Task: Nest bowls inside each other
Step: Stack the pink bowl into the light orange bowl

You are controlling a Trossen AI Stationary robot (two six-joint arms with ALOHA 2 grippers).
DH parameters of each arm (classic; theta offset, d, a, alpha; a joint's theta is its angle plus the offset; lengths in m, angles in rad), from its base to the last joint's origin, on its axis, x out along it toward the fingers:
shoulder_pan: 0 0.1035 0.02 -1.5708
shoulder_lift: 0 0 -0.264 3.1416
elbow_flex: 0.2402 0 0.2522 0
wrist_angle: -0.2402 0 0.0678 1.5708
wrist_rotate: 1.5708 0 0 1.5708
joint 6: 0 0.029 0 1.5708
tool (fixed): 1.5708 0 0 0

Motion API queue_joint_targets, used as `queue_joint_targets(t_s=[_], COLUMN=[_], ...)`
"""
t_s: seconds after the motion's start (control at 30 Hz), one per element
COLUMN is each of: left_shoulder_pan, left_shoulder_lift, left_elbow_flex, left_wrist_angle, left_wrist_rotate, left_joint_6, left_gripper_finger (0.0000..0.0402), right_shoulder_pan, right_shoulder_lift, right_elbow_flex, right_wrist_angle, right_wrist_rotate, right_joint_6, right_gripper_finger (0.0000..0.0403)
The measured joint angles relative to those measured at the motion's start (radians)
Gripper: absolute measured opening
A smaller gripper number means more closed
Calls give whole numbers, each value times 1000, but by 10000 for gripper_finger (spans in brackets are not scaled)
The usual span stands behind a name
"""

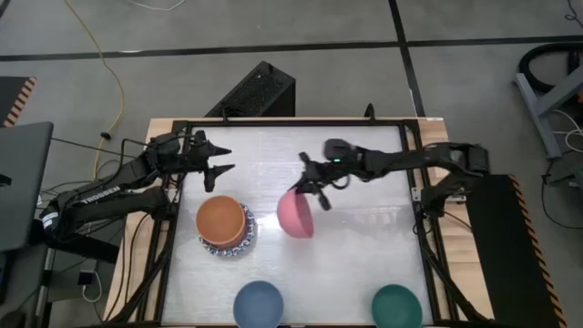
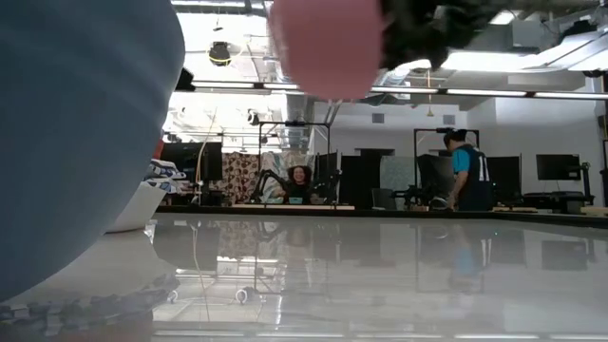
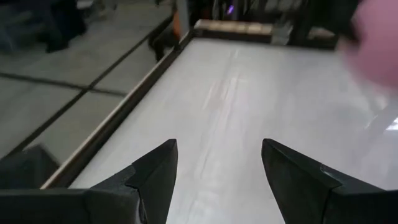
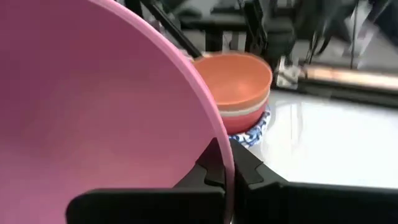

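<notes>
My right gripper (image 1: 314, 189) is shut on a pink bowl (image 1: 296, 216) above the middle of the table; the low view shows that bowl (image 2: 328, 43) high off the surface. To its left stands a stack of nested bowls (image 1: 224, 225), an orange one on top (image 4: 239, 78) and a blue-patterned white one at the bottom. A blue bowl (image 1: 258, 303) and a dark green bowl (image 1: 396, 306) rest on their bases at the near edge. My left gripper (image 1: 226, 158) hovers open at the far left, with nothing between its fingers (image 3: 158, 168). My right gripper pinches the pink bowl's rim (image 4: 222, 163), one finger on the inner side and one on the outer. The fingers come from the table's right side, slanting a little downward. The bowl is lifted clear and hangs tilted below the fingers, its hollow turned sideways.
The white table top (image 1: 364, 246) lies bare between the stack and the right frame rail (image 1: 421, 210). In the low view the blue bowl (image 2: 76, 123) fills the left side. People show in the room far behind the table.
</notes>
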Motion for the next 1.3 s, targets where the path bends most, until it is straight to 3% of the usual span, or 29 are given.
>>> queue_joint_targets(t_s=[0.23,0.37,0.57,0.83,0.97,1.17,1.3], left_shoulder_pan=[0,0,0,0,0,0,1], left_shoulder_lift=[-1,-1,-1,-1,-1,-2,-1], left_elbow_flex=[8,9,13,13,13,13,13], left_wrist_angle=[5,9,17,12,4,-8,-17], left_wrist_rotate=[30,10,-197,-367,-431,-657,-843], left_joint_6=[-38,-39,-7,-8,-5,43,81], left_gripper_finger=[224,224,224,224,224,224,224], right_shoulder_pan=[15,32,61,76,88,93,86], right_shoulder_lift=[205,304,451,653,763,878,889], right_elbow_flex=[335,546,804,1046,1180,1408,1407], right_wrist_angle=[-306,-485,-650,-592,-534,-616,-617], right_wrist_rotate=[3,2,-1,12,132,215,228], right_joint_6=[-11,-112,-267,-309,-193,16,96], right_gripper_finger=[12,12,12,12,12,12,12])
